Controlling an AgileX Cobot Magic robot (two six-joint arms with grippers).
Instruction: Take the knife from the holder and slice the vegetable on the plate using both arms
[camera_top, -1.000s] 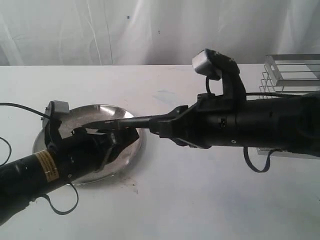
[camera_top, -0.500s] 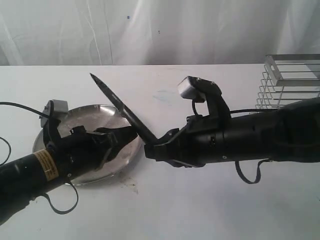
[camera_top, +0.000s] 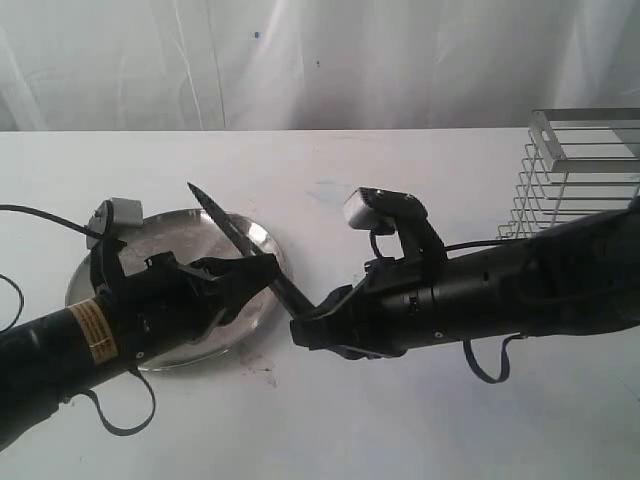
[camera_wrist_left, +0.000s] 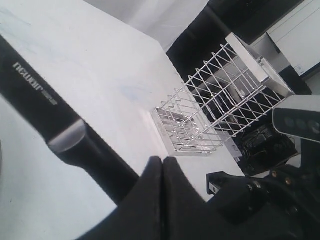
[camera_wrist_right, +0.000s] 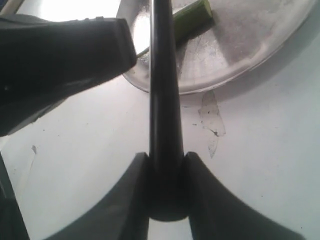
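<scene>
STEP: slicing | right gripper (camera_wrist_right: 165, 160) clamped on knife (camera_top: 235, 233) | left gripper (camera_wrist_left: 161, 161) closed, empty | NEXT: lower blade squarely onto vegetable (camera_wrist_right: 192, 17)

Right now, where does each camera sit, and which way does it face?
Exterior view: off the arms, facing across the white table; shows black left arm, black right arm, round steel plate, silver wire holder.
Left wrist view: on the left arm, looking past the shut left gripper toward the holder.
Right wrist view: on the right arm, looking along the slim black knife in the right gripper toward the plate and green vegetable.
Shared: knife in all three.
</scene>
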